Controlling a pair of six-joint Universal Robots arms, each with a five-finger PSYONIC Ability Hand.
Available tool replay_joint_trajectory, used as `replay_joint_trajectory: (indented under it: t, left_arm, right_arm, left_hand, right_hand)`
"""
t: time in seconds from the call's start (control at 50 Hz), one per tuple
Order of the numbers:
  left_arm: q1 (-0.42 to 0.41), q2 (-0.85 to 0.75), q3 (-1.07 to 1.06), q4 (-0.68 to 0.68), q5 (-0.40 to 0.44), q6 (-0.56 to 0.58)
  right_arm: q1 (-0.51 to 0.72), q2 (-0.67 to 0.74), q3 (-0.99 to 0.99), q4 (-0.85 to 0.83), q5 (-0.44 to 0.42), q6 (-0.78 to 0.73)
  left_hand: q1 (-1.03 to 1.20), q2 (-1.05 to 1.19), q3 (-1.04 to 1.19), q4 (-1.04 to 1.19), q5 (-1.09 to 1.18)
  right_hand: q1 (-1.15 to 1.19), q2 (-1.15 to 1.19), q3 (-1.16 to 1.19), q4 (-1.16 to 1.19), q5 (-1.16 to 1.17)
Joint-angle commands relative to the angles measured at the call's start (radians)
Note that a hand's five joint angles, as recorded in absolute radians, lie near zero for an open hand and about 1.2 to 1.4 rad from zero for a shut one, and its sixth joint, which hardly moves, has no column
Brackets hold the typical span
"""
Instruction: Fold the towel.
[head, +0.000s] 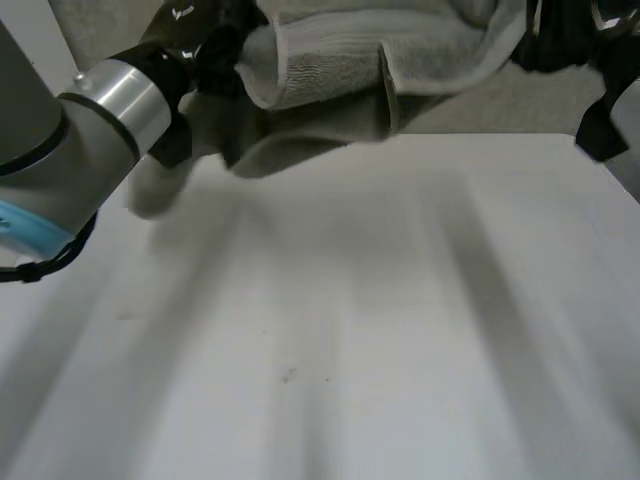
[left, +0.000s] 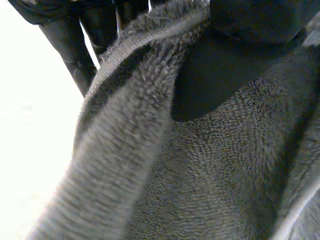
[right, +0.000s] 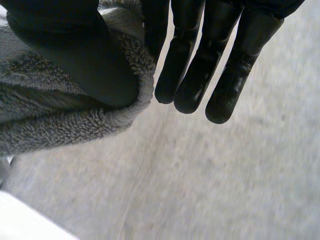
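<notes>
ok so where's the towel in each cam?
Head view: towel at the table's far edge, held between left hand and right hand.
Left wrist view: towel under the left hand's thumb.
Right wrist view: towel pinched beside the right hand's thumb.
Shared landmark: white table, also seen beside the towel in both wrist views.

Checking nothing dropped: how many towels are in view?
1: a grey towel, held above the far edge of the table, the left hand pinching one end, the right hand the other. Its folds could hide another.
</notes>
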Motion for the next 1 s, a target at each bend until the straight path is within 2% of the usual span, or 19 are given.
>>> replay_joint_trajectory:
  t: [0.02, 0.04, 0.1, 0.22, 0.38, 0.4, 0.42, 0.44, 0.46, 0.5, 0.52, 0.56, 0.58, 0.62, 0.8, 0.9, 0.96, 0.98, 1.0]
  left_arm:
    - [-0.063, 0.003, -0.187, -0.129, -0.048, 0.274]
    - [-0.063, 0.003, -0.187, -0.129, -0.048, 0.274]
    - [-0.156, -0.104, -0.270, -0.076, -0.137, 0.270]
    - [-0.251, -0.238, -0.286, 0.000, -0.240, 0.268]
    - [-0.296, -0.320, -0.284, 0.006, -0.272, 0.271]
    - [-0.301, -0.320, -0.284, 0.003, -0.272, 0.274]
    - [-0.301, -0.320, -0.284, 0.003, -0.272, 0.274]
    - [-0.305, -0.320, -0.284, 0.000, -0.274, 0.276]
    - [-0.307, -0.310, -0.285, -0.002, -0.274, 0.276]
    - [-0.308, -0.295, -0.286, -0.003, -0.275, 0.276]
    - [-0.308, -0.295, -0.286, -0.003, -0.275, 0.276]
    - [-0.308, -0.243, -0.284, -0.005, -0.275, 0.277]
    - [-0.308, -0.243, -0.284, -0.005, -0.275, 0.277]
    - [-0.301, -0.182, -0.279, -0.008, -0.275, 0.279]
    - [-0.236, -0.024, -0.278, -0.075, -0.265, 0.285]
    - [-0.179, 0.009, -0.278, -0.148, -0.240, 0.285]
    - [-0.085, 0.010, -0.289, -0.198, -0.179, 0.283]
    - [-0.084, 0.010, -0.289, -0.198, -0.179, 0.283]
    - [-0.048, 0.010, -0.296, -0.210, -0.150, 0.280]
  right_arm:
    - [0.002, 0.189, 0.059, 0.025, -0.022, -0.004]
    - [0.002, 0.189, 0.059, 0.025, -0.022, -0.004]
    - [-0.008, 0.304, 0.105, 0.025, -0.089, -0.068]
    - [-0.033, 0.376, 0.159, 0.025, -0.111, -0.193]
    - [-0.085, 0.354, 0.182, 0.026, -0.100, -0.287]
    - [-0.091, 0.341, 0.185, 0.026, -0.100, -0.296]
    - [-0.091, 0.341, 0.185, 0.026, -0.100, -0.297]
    - [-0.093, 0.329, 0.186, 0.026, -0.100, -0.301]
    - [-0.093, 0.317, 0.186, 0.028, -0.100, -0.303]
    - [-0.093, 0.306, 0.186, 0.029, -0.100, -0.304]
    - [-0.093, 0.306, 0.186, 0.029, -0.100, -0.304]
    - [-0.088, 0.285, 0.185, 0.045, -0.100, -0.304]
    - [-0.088, 0.284, 0.185, 0.045, -0.100, -0.304]
    - [-0.087, 0.233, 0.169, 0.075, -0.102, -0.306]
    - [-0.077, 0.108, 0.100, 0.177, -0.106, -0.340]
    - [-0.059, 0.060, 0.067, 0.230, -0.114, -0.451]
    - [0.092, 0.065, 0.050, 0.273, -0.111, -0.597]
    - [0.093, 0.065, 0.050, 0.273, -0.111, -0.597]
    - [0.145, 0.073, 0.050, 0.287, -0.106, -0.656]
  left_hand:
    - [0.235, 0.184, 0.185, 0.179, 0.200]
    - [0.235, 0.184, 0.185, 0.179, 0.200]
    - [0.235, 0.184, 0.185, 0.179, 0.200]
    - [0.235, 0.184, 0.185, 0.179, 0.200]
    - [0.235, 0.184, 0.185, 0.179, 0.200]
    - [0.049, -0.001, -0.001, -0.006, 0.014]
    - [0.047, -0.003, -0.003, -0.008, 0.012]
    - [-0.270, -0.320, -0.319, -0.325, -0.304]
    - [-0.468, -0.518, -0.517, -0.523, -0.502]
    - [-0.574, -0.624, -0.624, -0.630, -0.609]
    - [-0.575, -0.625, -0.625, -0.631, -0.610]
    - [-0.835, -0.885, -0.885, -0.891, -0.870]
    - [-0.837, -0.887, -0.886, -0.892, -0.871]
    - [-0.957, -1.007, -1.006, -1.012, -0.991]
    - [-0.957, -1.007, -1.007, -1.012, -0.992]
    - [-0.960, -1.010, -1.010, -1.015, -0.995]
    - [-0.945, -0.995, -0.995, -1.001, -0.980]
    - [-0.945, -0.995, -0.995, -1.001, -0.980]
    - [-0.936, -0.987, -0.986, -0.992, -0.971]
  right_hand:
    - [0.429, 0.219, 0.207, 0.203, 0.258]
    - [0.429, 0.219, 0.207, 0.203, 0.258]
    - [0.429, 0.219, 0.207, 0.203, 0.258]
    - [0.429, 0.219, 0.207, 0.203, 0.258]
    - [0.429, 0.219, 0.207, 0.203, 0.258]
    - [0.279, 0.069, 0.057, 0.053, 0.108]
    - [0.278, 0.067, 0.056, 0.051, 0.107]
    - [-0.045, -0.255, -0.267, -0.271, -0.216]
    - [-0.263, -0.474, -0.485, -0.489, -0.434]
    - [-0.414, -0.624, -0.636, -0.640, -0.585]
    - [-0.415, -0.626, -0.637, -0.641, -0.586]
    - [-0.582, -0.792, -0.804, -0.808, -0.753]
    - [-0.582, -0.793, -0.805, -0.809, -0.753]
    - [-0.612, -0.822, -0.834, -0.838, -0.783]
    - [-0.603, -0.814, -0.825, -0.829, -0.774]
    - [-0.582, -0.793, -0.805, -0.809, -0.753]
    - [-0.574, -0.784, -0.796, -0.800, -0.745]
    - [-0.574, -0.784, -0.796, -0.800, -0.745]
    - [-0.571, -0.781, -0.793, -0.797, -0.742]
